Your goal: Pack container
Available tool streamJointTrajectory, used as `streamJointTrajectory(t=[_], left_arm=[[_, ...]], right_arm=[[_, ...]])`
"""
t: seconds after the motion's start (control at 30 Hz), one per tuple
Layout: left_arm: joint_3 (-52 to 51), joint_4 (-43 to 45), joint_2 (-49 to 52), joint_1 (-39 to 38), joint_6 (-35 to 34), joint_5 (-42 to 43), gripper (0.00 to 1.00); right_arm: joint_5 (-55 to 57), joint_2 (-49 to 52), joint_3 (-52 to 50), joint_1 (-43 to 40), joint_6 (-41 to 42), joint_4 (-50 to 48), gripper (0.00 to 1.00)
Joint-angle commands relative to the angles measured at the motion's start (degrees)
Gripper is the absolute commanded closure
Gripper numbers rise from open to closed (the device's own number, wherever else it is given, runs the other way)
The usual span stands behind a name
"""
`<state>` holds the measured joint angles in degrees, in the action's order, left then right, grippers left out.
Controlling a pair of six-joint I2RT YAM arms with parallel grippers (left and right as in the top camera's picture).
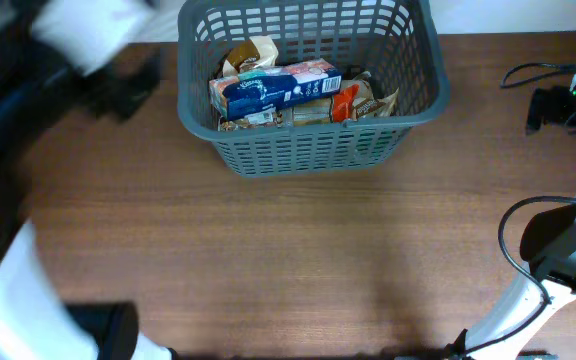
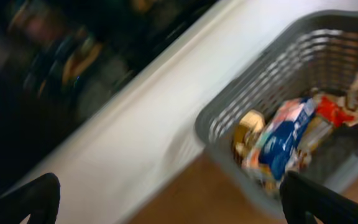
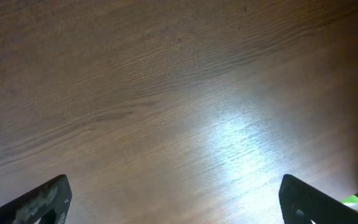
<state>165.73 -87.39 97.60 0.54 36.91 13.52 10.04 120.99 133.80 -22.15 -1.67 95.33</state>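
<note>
Seemingly packed | left fingers (image 2: 30, 202) were spread, empty | right fingers (image 3: 42, 199) likewise, above tabletop (image 3: 179, 93) | risk: left arm (image 1: 83, 35) could clip basket (image 1: 308, 152), tipping packets (image 1: 273, 90).

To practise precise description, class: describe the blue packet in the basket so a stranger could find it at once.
Find the grey slotted basket at the far edge of the wooden table. On top of the pile inside lies a long packet. It alone is blue and white; its neighbours are brown or orange-red.
</note>
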Motion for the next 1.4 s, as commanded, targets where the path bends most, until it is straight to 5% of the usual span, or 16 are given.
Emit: streamJointTrajectory(t=[0.0,0.23,0.47,0.73,1.03,1.37], left_arm=[[-0.50,-4.52,-2.84,6.23,-11.21,0.57,0.01],[-1.84,-9.27,-11.98,17.29,-20.65,-0.48,0.01],[-7.69,-9.27,-19.43,19.61,-25.38,-4.15,0.01],[-27.85,-8.96,-30.36,19.61,-26.84,-3.10,0.01],[-55.32,-4.92,-51.41,19.61,-26.80,11.82,0.01],[-68.39,-7.78,-60.19,19.61,-27.23,16.39,0.01]], right_arm=[[0.72,-0.35,-0.26,-0.04,0.50,-0.17,0.01],[0.72,-0.35,-0.26,-0.04,0.50,-0.17,0.01],[0.72,-0.35,-0.26,-0.04,0.50,-0.17,0.01],[0.72,-0.35,-0.26,-0.04,0.50,-0.17,0.01],[0.72,-0.35,-0.26,-0.04,0.50,-0.17,0.01],[0.72,-0.35,-0.26,-0.04,0.50,-0.17,0.01]])
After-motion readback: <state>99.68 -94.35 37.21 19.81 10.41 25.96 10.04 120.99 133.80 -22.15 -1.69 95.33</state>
